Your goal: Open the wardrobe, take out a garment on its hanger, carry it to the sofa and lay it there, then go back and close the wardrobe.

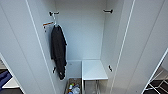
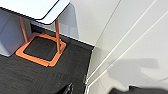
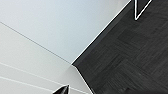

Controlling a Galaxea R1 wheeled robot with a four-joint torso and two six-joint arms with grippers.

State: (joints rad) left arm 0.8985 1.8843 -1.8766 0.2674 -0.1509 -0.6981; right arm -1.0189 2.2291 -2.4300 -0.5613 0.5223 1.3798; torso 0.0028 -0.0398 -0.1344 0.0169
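The wardrobe (image 1: 82, 32) stands open in the head view, its two white doors swung out to the left (image 1: 17, 45) and right (image 1: 140, 45). A black jacket (image 1: 59, 51) hangs on a white hanger (image 1: 54, 20) from a black hook (image 1: 53, 13) on the left inner wall. More black hooks sit on the right wall, one high (image 1: 108, 11) and one low (image 1: 110, 68). A dark tip of my right gripper (image 3: 62, 89) shows beside a white wardrobe panel (image 3: 30, 62). Dark parts of my left gripper (image 2: 67, 88) lie near a white door's foot (image 2: 130, 37).
Inside the wardrobe, a white box-like shelf (image 1: 93, 70) fills the lower right and a bin of mixed items (image 1: 73, 88) stands beside it. A white table on an orange frame (image 2: 40, 50) stands on the dark carpet (image 3: 130, 50). Something blue (image 1: 3, 77) shows at the far left.
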